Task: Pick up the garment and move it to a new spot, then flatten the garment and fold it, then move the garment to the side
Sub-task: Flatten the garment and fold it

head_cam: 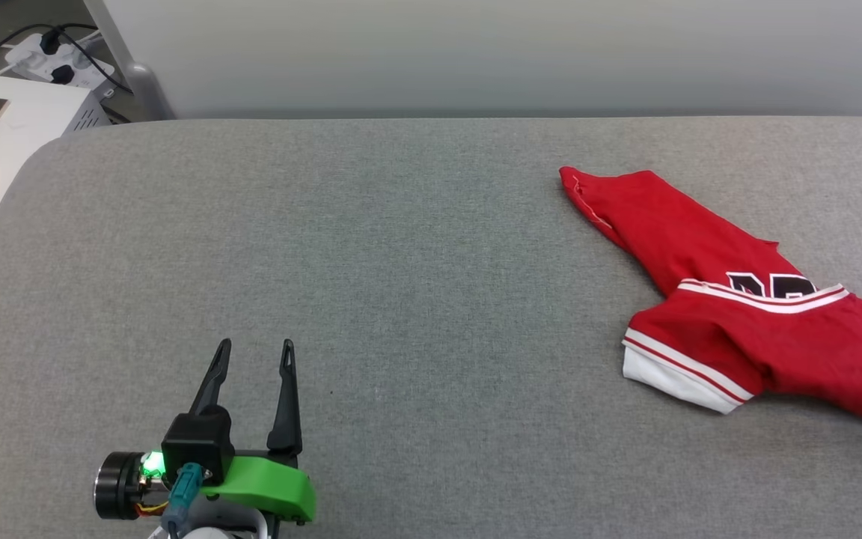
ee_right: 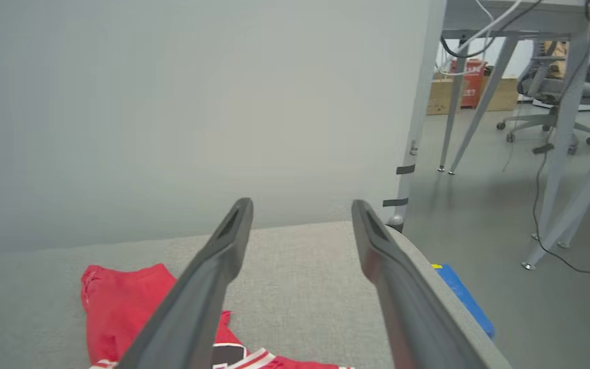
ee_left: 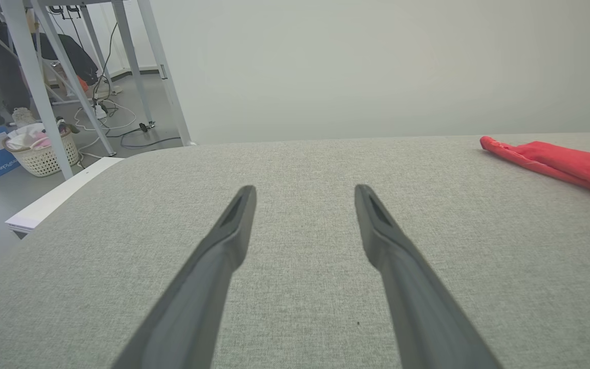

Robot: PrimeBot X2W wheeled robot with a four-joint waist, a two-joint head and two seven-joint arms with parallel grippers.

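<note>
The garment [head_cam: 730, 299], a red T-shirt with a white sleeve, striped trim and black lettering, lies crumpled at the right of the grey table [head_cam: 401, 284], running off the right edge of the head view. Its red end also shows at the right of the left wrist view [ee_left: 561, 161]. My left gripper [head_cam: 255, 348] rests open at the lower left, far from the garment, its fingers spread over bare cloth [ee_left: 302, 192]. My right gripper [ee_right: 300, 205] is open above the garment [ee_right: 121, 307], with nothing between its fingers.
A white box [head_cam: 4, 142] and a power strip [head_cam: 49, 56] sit beyond the table's left corner. A pale wall [head_cam: 476, 52] backs the table. On the floor stand table legs [ee_right: 561, 133], a laundry basket [ee_left: 44, 151] and an office chair [ee_right: 556, 97].
</note>
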